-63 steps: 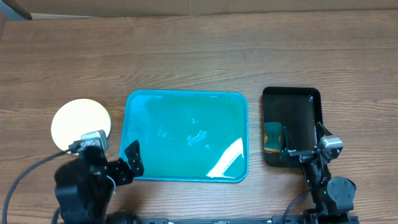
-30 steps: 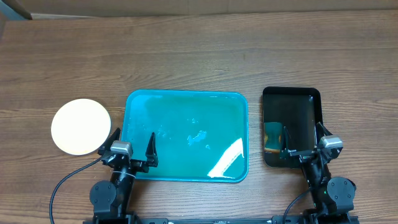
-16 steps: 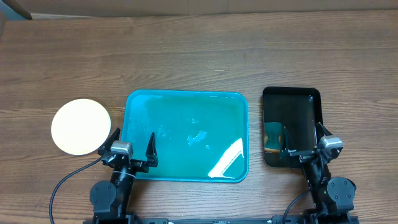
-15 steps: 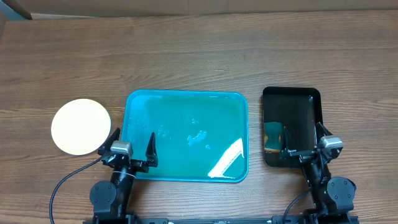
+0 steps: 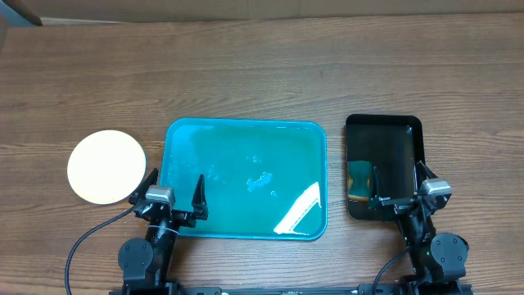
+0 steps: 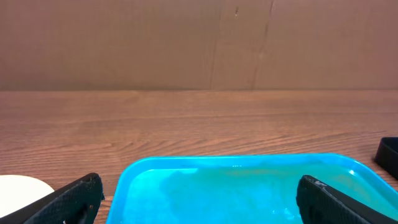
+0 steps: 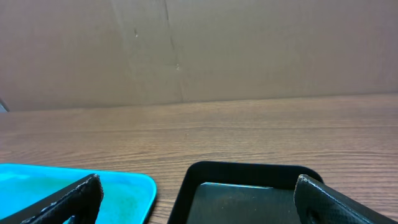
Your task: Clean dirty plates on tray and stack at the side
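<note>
Presently both arms are folded low; the left end effector [image 5: 177, 175] is held open, empty, at the near-left corner of the tray [image 5: 246, 156], the right end effector [image 5: 397, 167] likewise to the right; a white plate [image 5: 106, 166] is set left of the tray.

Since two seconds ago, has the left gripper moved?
Yes. The left gripper swung rightward from beside the plates to the front-left corner of the tray.

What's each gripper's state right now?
Left gripper: open, empty, at the near edge of the large teal-blue glossy rectangular tray.
Right gripper: open, empty, at the near end of the small narrow black tray.
</note>
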